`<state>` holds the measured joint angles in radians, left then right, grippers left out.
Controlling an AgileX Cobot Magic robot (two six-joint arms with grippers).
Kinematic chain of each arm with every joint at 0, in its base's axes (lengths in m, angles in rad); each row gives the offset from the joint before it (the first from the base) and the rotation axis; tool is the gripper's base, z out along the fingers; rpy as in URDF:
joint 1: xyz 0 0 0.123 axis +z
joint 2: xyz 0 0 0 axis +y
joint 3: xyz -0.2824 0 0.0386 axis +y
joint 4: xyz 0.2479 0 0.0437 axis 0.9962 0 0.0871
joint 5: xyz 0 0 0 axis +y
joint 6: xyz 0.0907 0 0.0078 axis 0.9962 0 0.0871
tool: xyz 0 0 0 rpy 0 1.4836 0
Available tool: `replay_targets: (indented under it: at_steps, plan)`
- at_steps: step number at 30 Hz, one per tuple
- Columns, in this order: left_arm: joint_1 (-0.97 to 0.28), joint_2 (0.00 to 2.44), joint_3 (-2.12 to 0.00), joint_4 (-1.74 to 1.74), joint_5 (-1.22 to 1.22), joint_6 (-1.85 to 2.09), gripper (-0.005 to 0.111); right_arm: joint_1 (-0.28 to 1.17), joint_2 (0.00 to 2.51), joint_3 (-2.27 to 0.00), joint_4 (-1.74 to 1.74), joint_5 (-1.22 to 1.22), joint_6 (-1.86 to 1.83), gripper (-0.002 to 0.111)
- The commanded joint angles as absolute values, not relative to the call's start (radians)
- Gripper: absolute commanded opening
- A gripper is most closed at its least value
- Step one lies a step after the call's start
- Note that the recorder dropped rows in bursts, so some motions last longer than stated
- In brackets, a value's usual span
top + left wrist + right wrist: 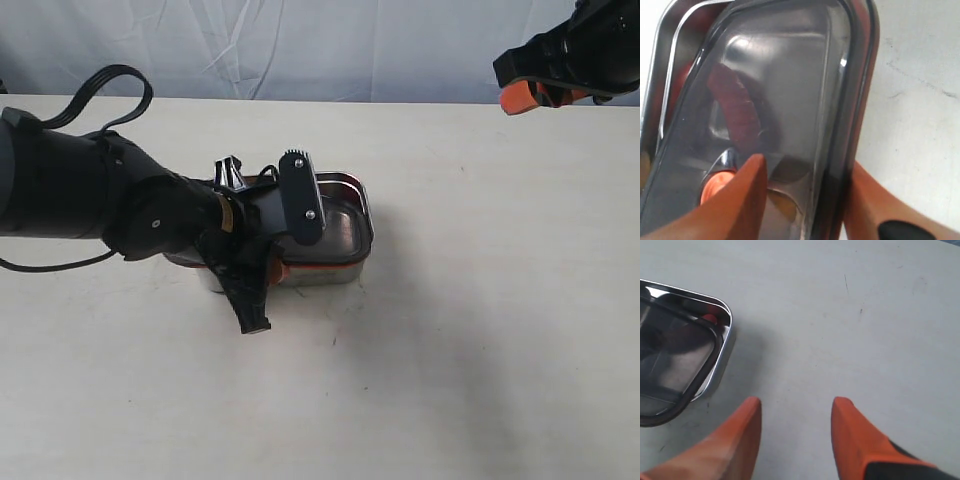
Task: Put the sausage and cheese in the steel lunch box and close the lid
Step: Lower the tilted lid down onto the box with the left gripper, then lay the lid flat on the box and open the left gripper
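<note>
The steel lunch box (352,262) stands mid-table, its rim (659,75) also showing in the left wrist view. The dark translucent lid (790,75) lies over it, with the orange seal (300,268) visible along the near side. My left gripper (807,165) is part open around the lid's long edge, one finger on top and one outside. Through the lid I see the red sausage (735,107), a yellowish patch of cheese (790,205) and the orange valve tab (715,185). My right gripper (520,95) hangs open at the far right, its jaws (796,402) holding nothing.
The left arm (80,190) and its black cable lie across the table's left side. A pale backdrop runs behind the far edge. In the right wrist view a corner of the box (722,310) sits apart from the fingers.
</note>
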<state>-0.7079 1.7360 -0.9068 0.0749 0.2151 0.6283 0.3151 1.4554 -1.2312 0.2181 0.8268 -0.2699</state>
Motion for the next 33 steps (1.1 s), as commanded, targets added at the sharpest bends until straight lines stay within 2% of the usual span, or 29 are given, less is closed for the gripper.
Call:
replay_targets:
  at_steps: [1,3,9,33]
  plan:
    - [-0.702,1.757,-0.886,0.012,0.287,0.578,0.040,0.314,1.448,-1.233,0.217,0.828,-0.269,0.043]
    - [-0.702,1.757,-0.886,0.012,0.294,0.578,0.043,0.314,1.448,-1.233,0.217,0.828,-0.269,0.043]
    - [-0.702,1.757,-0.886,0.000,0.266,0.578,0.059,0.314,1.448,-1.233,0.234,0.830,-0.269,0.043]
    - [-0.702,1.704,-0.897,0.027,0.235,0.578,0.059,0.314,1.448,-1.233,0.234,0.844,-0.269,0.043]
